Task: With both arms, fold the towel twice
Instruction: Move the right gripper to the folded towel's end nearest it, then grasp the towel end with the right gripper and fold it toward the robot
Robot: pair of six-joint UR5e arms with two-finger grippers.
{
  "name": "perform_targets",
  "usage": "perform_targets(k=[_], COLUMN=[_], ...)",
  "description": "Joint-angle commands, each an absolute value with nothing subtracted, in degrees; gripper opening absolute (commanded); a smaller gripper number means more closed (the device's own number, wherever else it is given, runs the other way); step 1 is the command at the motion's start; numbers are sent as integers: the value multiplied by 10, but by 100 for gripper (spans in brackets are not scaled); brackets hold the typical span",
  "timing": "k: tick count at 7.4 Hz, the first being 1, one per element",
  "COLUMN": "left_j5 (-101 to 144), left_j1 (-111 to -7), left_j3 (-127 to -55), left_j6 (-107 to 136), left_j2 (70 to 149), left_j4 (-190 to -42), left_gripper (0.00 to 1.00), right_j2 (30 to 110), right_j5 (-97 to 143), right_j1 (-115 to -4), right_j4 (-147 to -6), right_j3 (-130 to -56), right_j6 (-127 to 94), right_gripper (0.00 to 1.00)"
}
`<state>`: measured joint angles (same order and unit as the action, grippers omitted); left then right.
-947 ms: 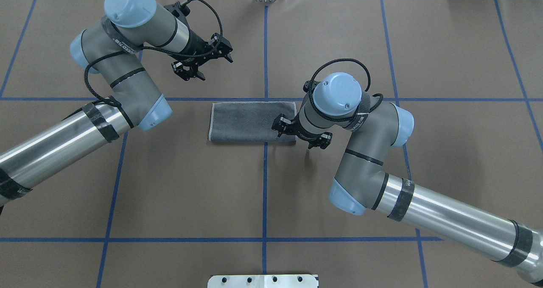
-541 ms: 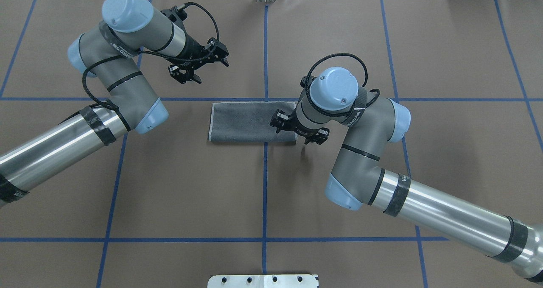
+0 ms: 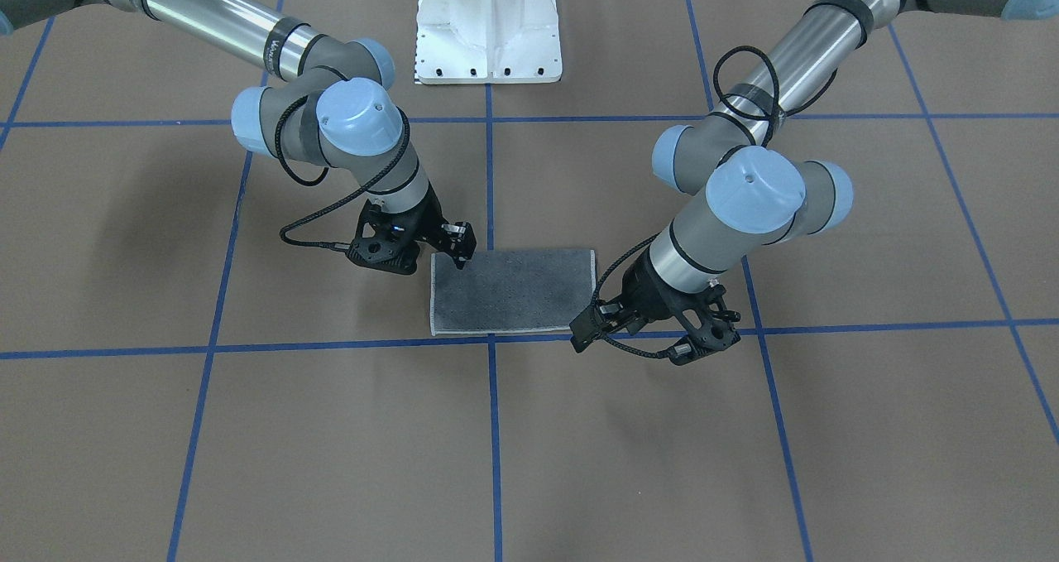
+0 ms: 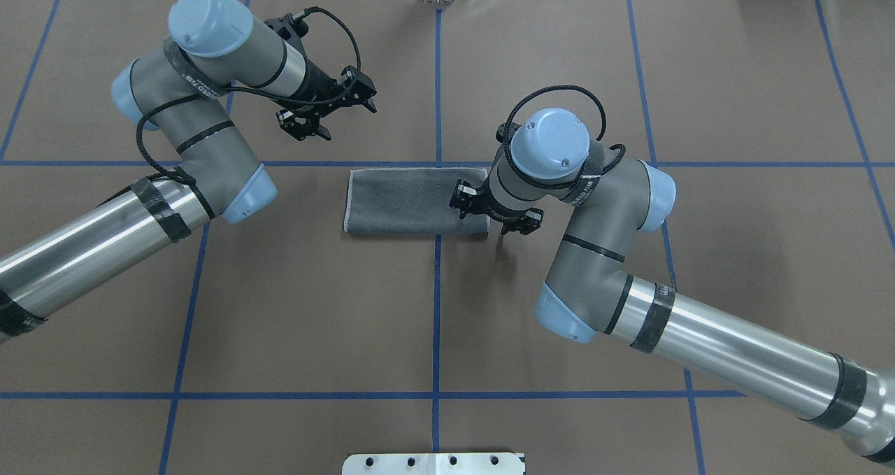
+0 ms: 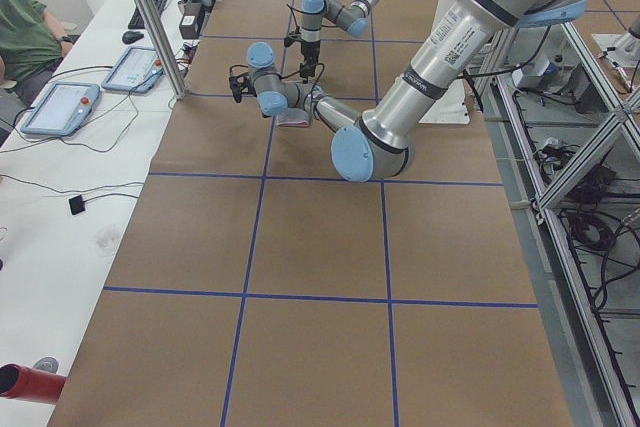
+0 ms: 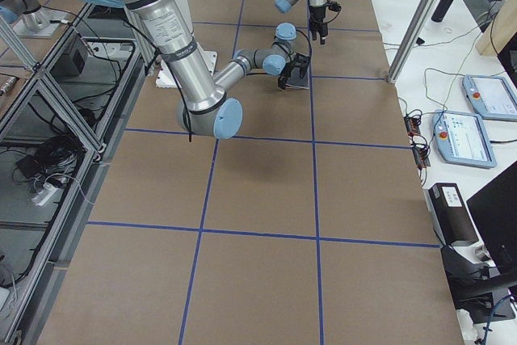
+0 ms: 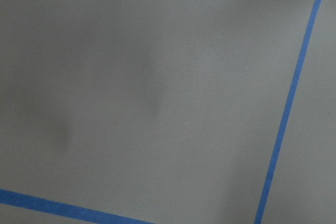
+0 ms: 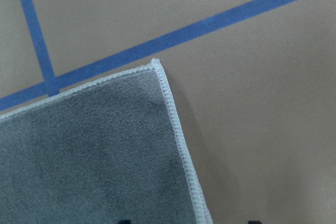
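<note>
1. You had the towel lying flat on the brown desk. It was folded into a long rectangle, grey face up, with the pale stitched border showing along its edges.
2. It sat near the middle of the desk, just on the robot's side of a blue tape line. It lay across a second tape line that ran away from the robot.
3. Your right pincer pointed down at the towel's right end with its 2 fingers apart. The right wrist camera showed 1 dark tip over the grey cloth and the other over bare desk, with the stitched edge between them. You could not tell whether the tips touched the cloth.
4. Your left pincer hung above the desk beyond the blue tape line, off the towel's far left corner and clear of the cloth, its fingers spread apart.
5. The left wrist camera showed brown desk crossed by 2 strips of blue tape.
</note>
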<state>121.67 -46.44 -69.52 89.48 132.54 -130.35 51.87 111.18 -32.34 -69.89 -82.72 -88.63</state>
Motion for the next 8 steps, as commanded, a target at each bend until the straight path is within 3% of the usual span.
perform_targets(k=[1,2,3,4,8], left_j5=[1216,1216,1216,1215,1216], left_j1=[-464,-464,-463,-463,-464], left_j3=[-694,-694,-693,-693,-695], left_j6=[895,895,895,895,895], left_j2=[1325,1325,1325,1325,1326], left_j4=[-1304,-1304,-1304,-1304,-1303], left_gripper=[100,100,100,100,100], right_j2=[515,514,514,514,522], right_j5=[1112,1112,1112,1112,1212], right_j1=[-323,-323,-323,-323,-352], right_j4=[-699,-699,-697,-695,-696], right_j3=[-820,-820,-820,-821,-864], right_j6=[-887,-888,-887,-886,-885], right_gripper=[67,52,10,0,0])
